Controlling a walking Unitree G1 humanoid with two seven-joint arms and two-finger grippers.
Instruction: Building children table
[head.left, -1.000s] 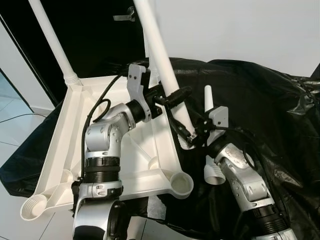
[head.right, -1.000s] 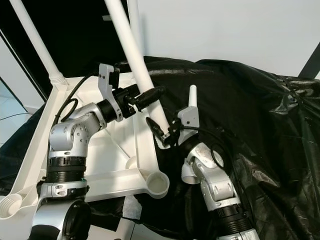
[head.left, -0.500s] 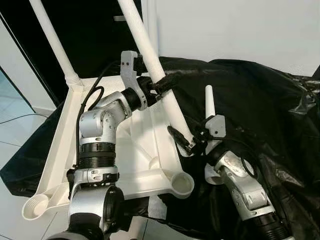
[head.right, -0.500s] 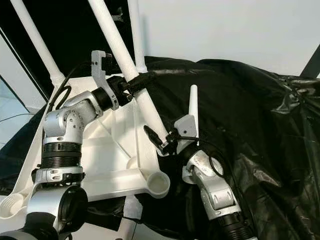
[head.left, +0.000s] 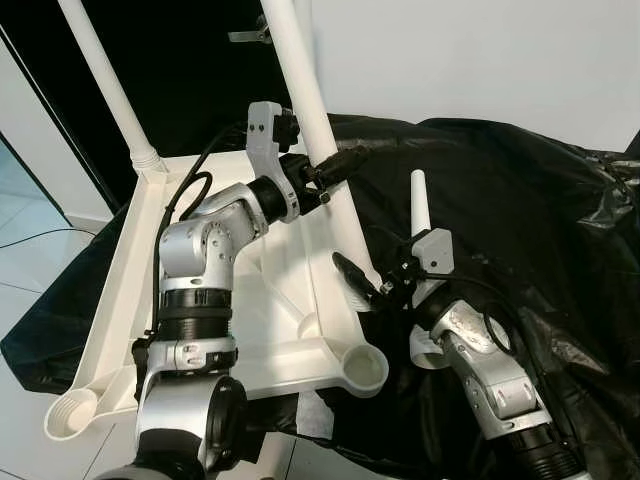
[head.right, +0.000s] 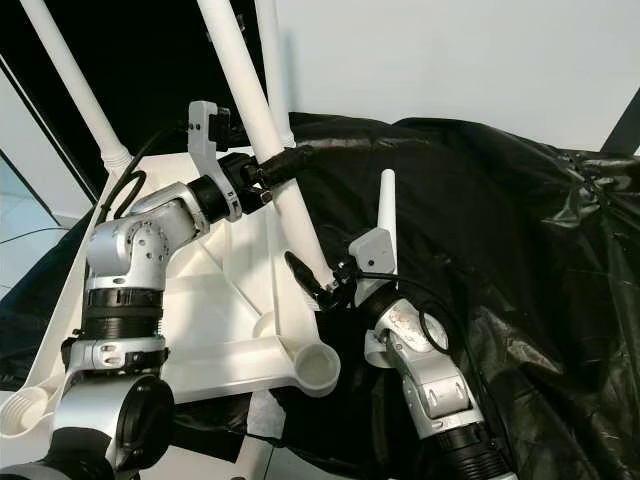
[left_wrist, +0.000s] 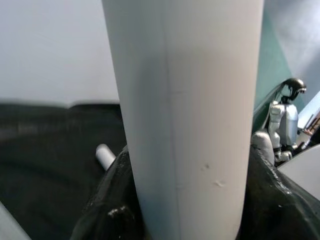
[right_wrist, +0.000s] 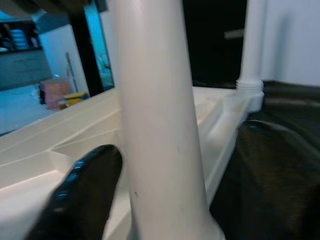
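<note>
The white table leg stands tilted, its upper end leaning toward 11 o'clock and running out of the head view, its lower end meeting the right-hand edge of the inverted white children's tabletop. The left gripper holds the leg at mid-length; its jaws are clamped on the leg from both sides, and in the left wrist view the leg stands between the two black pads. The right gripper sits at the leg's lower end, just beside the tabletop edge. In the right wrist view one black finger lies just beside the leg; whether the jaws are closed on it cannot be told.

A second leg is seated upright in the corner socket at 10 o'clock. An empty round socket is at the near-right corner, another at the near-left corner. A loose white leg lies behind the right wrist at 3 o'clock. The tabletop rests on a black plastic sheet that spreads toward 3 o'clock.
</note>
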